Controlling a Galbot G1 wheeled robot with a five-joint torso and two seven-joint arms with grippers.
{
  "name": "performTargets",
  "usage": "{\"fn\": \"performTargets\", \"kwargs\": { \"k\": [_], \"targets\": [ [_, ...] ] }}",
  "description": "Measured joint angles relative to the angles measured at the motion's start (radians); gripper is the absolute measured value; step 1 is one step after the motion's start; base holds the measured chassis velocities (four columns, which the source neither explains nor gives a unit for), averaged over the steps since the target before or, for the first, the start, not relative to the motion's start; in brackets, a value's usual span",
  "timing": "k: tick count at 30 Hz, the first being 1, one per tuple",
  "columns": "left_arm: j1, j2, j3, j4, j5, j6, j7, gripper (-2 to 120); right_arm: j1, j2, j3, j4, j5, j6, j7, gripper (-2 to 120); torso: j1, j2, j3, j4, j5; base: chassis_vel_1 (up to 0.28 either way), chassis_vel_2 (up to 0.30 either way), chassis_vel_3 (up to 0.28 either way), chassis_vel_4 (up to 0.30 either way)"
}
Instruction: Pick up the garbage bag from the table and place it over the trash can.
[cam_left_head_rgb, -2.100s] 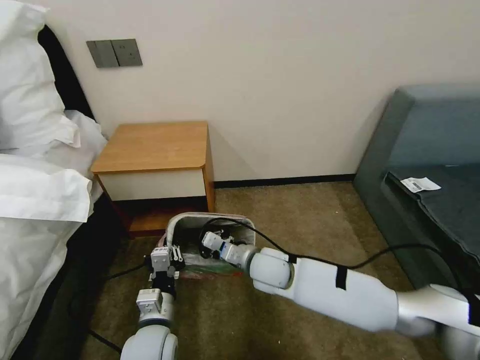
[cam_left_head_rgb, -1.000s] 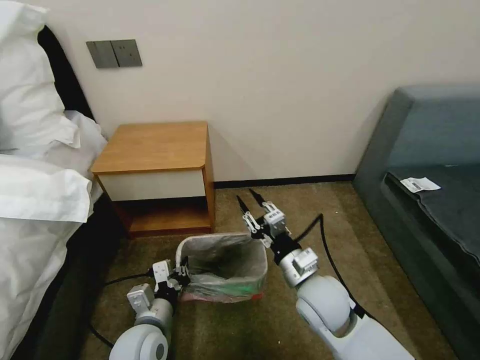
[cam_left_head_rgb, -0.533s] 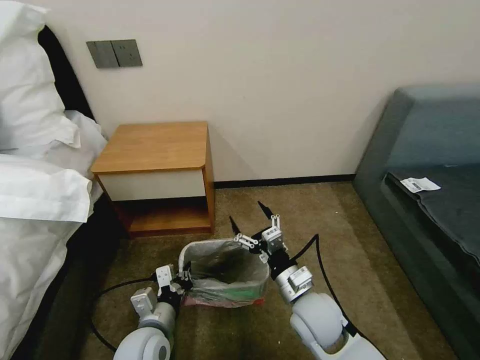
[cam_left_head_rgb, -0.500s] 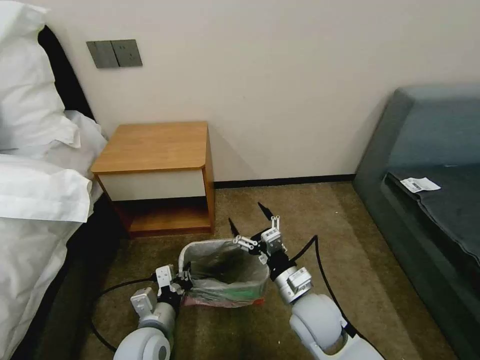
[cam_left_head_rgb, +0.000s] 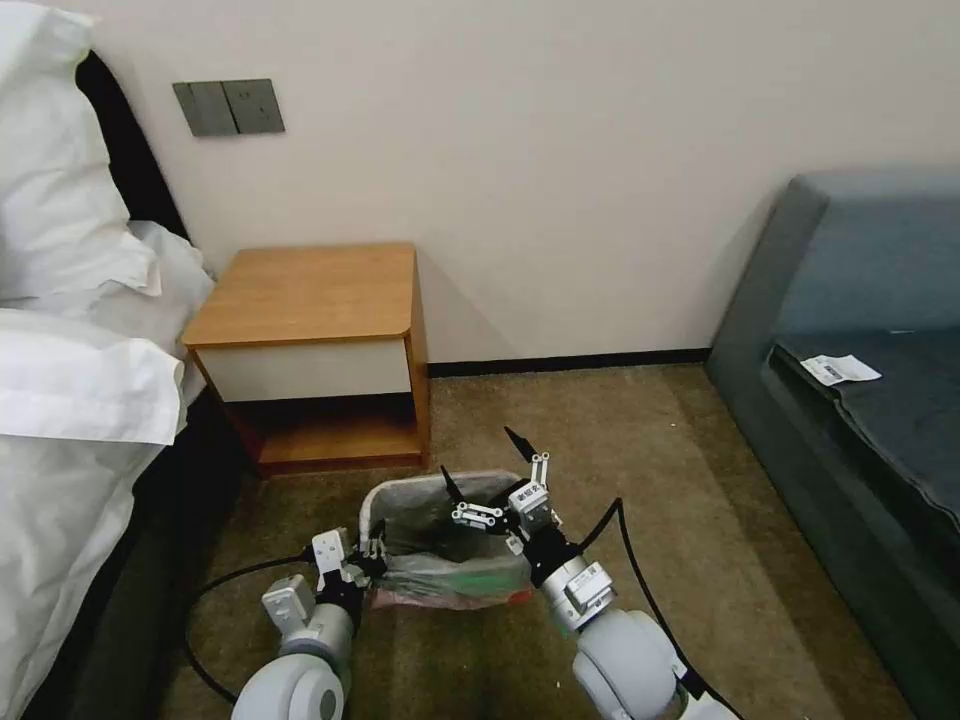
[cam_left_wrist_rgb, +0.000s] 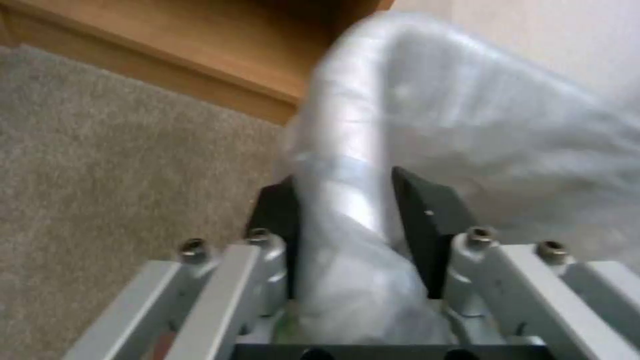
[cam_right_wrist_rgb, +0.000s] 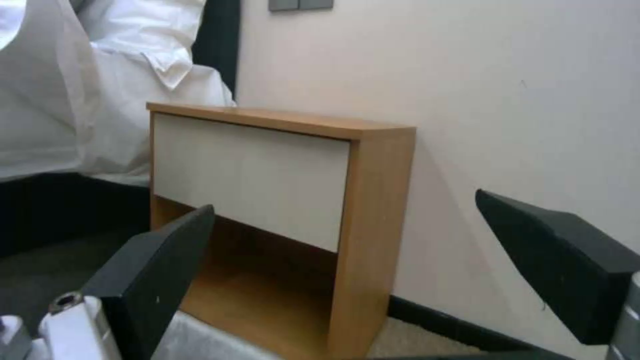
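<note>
The trash can (cam_left_head_rgb: 371, 512) stands on the carpet in front of the table (cam_left_head_rgb: 310, 292), which has a bare top. The garbage bag (cam_left_head_rgb: 452, 578) lines the can and folds over its rim, with the pink-red band low on the near side. My left gripper (cam_left_head_rgb: 368, 553) is partly open around the bag-covered left rim; in the left wrist view its black pads (cam_left_wrist_rgb: 424, 225) are on either side of the plastic (cam_left_wrist_rgb: 347, 190). My right gripper (cam_left_head_rgb: 482, 462) hangs open over the can's right rim with nothing in it. In the right wrist view its fingers (cam_right_wrist_rgb: 157, 277) spread wide before the table (cam_right_wrist_rgb: 267, 175).
A bed with white bedding (cam_left_head_rgb: 70, 380) runs along the left. A grey-blue sofa (cam_left_head_rgb: 860, 370) with a paper slip (cam_left_head_rgb: 840, 369) stands at the right. Black cables (cam_left_head_rgb: 215, 590) trail on the carpet (cam_left_head_rgb: 600, 420) beside both arms. The wall is close behind the table.
My right arm came out of the can, swung to its right side, then drew back and left over the right rim, opening wider. The can slid slightly toward me with the left gripper.
</note>
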Motion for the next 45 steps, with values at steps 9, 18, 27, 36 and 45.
{"fn": "performTargets", "kwargs": {
  "k": [9, 18, 27, 36, 45],
  "targets": [
    [-0.001, -0.003, 0.001, 0.000, -0.001, 0.000, 0.000, 69, -0.002, 0.005, 0.000, -0.002, -0.002, 0.003, -0.005, 100, 0.000, 0.000, 0.000, 0.0000, -0.0001, 0.000, 0.000, 0.000, 0.000],
    [0.003, 0.000, -0.001, -0.002, 0.010, -0.014, 0.007, 95, -0.003, 0.009, 0.003, -0.001, -0.003, 0.003, -0.005, 100, 0.000, 0.000, 0.000, 0.0000, -0.0002, 0.000, 0.000, 0.000, 0.000],
    [0.026, 0.024, -0.017, -0.013, 0.132, -0.082, 0.027, 100, 0.004, 0.019, 0.000, -0.003, 0.002, 0.000, -0.001, 100, 0.000, 0.000, 0.000, 0.0000, -0.0001, 0.000, 0.000, 0.000, 0.000],
    [0.005, 0.015, -0.030, 0.062, 0.245, -0.481, 0.129, 100, -0.004, 0.096, 0.022, -0.014, 0.020, -0.080, 0.146, 100, 0.000, 0.000, 0.000, 0.0000, -0.0002, 0.000, 0.000, 0.000, 0.000],
    [-0.040, 0.025, -0.043, 0.133, 0.221, -0.666, 0.224, 100, -0.033, 0.216, 0.166, -0.135, -0.063, 0.001, 0.190, 100, 0.000, 0.000, 0.000, -0.0001, -0.0003, 0.000, 0.000, 0.000, 0.000]
  ]
}}
